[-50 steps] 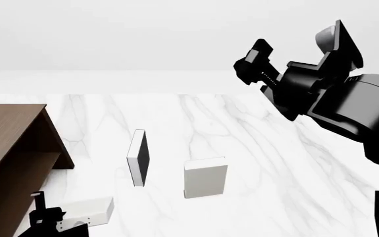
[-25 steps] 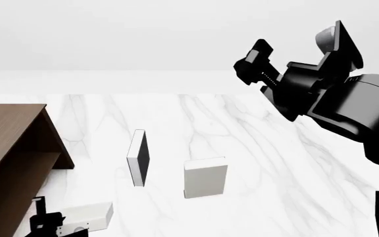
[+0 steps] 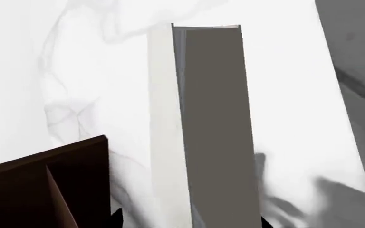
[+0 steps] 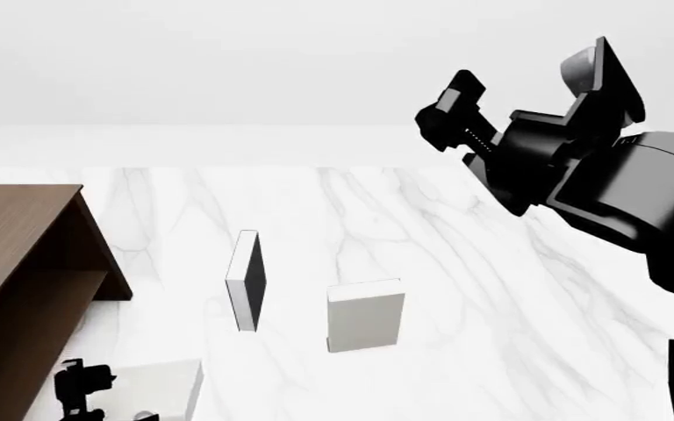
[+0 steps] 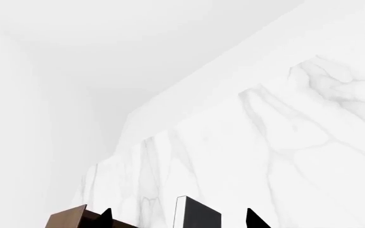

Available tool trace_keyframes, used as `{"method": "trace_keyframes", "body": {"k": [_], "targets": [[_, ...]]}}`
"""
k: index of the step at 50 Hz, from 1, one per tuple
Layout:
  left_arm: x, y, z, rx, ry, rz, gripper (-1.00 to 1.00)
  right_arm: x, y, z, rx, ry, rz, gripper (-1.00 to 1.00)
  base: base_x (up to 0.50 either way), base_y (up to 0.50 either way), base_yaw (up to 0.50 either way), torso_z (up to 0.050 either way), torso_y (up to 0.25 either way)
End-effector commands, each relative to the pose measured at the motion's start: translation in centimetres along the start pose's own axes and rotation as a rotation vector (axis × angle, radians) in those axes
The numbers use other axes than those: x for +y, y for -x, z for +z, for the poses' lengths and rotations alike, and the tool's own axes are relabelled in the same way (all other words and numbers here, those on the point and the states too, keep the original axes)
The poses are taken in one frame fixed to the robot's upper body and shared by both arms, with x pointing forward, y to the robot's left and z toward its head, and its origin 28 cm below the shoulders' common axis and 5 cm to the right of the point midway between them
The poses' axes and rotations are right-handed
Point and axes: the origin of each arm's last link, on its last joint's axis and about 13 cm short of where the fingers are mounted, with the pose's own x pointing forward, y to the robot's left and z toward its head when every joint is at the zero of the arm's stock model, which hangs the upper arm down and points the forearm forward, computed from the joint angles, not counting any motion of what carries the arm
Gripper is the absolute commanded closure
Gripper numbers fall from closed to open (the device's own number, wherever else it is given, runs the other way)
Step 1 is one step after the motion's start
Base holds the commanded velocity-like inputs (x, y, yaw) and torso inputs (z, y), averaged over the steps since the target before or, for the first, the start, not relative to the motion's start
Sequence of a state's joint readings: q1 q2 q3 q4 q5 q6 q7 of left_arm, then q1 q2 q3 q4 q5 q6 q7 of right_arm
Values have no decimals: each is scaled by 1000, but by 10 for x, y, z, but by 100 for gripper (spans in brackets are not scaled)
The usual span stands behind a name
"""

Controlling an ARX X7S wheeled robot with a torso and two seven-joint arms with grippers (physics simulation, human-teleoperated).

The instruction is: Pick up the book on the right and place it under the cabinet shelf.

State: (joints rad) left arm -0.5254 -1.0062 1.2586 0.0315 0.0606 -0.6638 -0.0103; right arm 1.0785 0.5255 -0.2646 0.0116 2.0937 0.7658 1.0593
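Beside the dark cabinet shelf [image 4: 21, 263], at its open front, the book [image 4: 164, 384] showed plain white and thin, with a grey face in the wrist view. Your left gripper [image 4: 80, 390] stood open around it, while your right gripper [image 4: 448, 110] hung spread.

Bright, even, diffuse light fills every view, washing the marble bench [image 4: 455, 263] almost white. Shadows are faint and soft-edged. Renders are sharp, without glare or edge distortion.

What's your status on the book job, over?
Left gripper open at the book, low beside the cabinet shelf. Right gripper open, raised clear. Book not yet under shelf. Black-faced book and grey book stand off the path.
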Motion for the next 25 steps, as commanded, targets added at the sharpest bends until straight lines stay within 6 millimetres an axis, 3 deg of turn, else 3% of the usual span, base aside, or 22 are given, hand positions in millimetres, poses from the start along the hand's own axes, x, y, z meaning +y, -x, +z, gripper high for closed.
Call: {"method": "trace_keyframes", "body": {"k": [1,25], "targets": [[2,4,0,-11,19,5,-100,0,0,0,0,-1,2,-100,0,0,0,0,0],[16,48,-6,-109,82,-104,-100,1,1,0,0,-1,9,-100,0,0,0,0,0]]}}
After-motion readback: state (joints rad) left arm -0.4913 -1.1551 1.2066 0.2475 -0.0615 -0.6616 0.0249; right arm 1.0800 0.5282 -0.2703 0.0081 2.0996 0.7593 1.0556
